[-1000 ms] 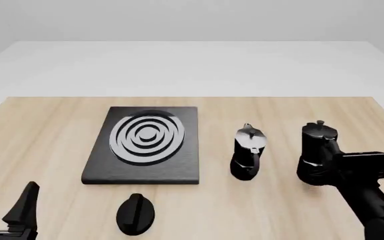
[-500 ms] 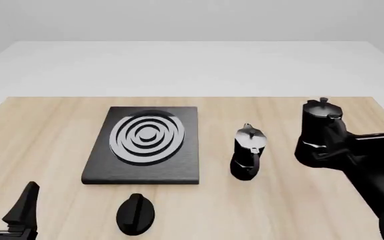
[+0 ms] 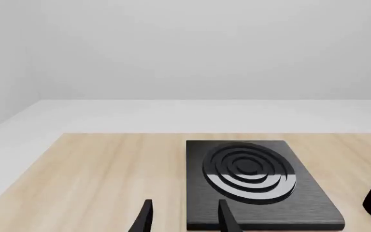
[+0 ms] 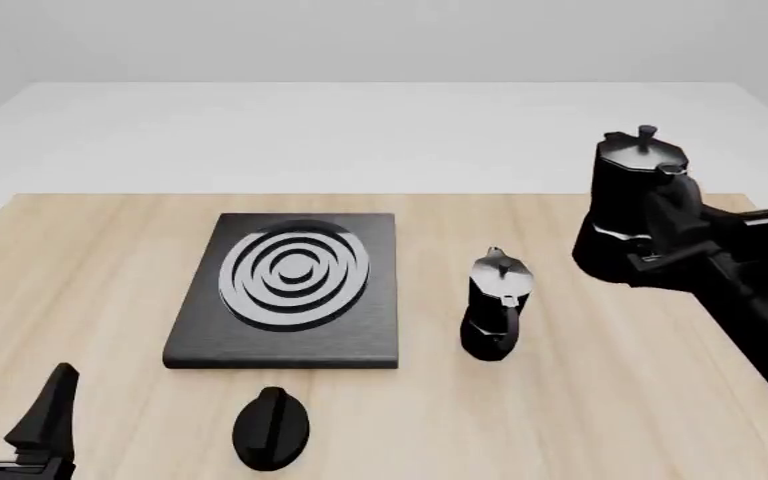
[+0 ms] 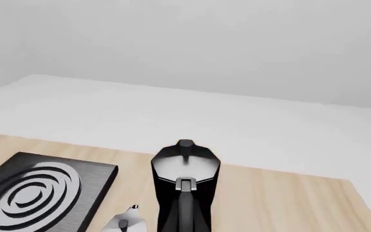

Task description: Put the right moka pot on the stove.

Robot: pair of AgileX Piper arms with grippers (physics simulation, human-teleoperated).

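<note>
Black right moka pot (image 4: pixel 635 205) unlabelled, airborne in right claw (image 4: pixel 671 240), stove (image 4: pixel 291 290) bare.

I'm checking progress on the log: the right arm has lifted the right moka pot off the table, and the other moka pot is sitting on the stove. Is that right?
Not quite. The front view shows the other moka pot standing on the table beside the stove, not on it. The right end effector does hold the right moka pot lifted.

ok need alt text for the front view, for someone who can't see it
The right gripper holds the right moka pot lifted above the wooden table. The stove lies left, a second moka pot between them.
</note>
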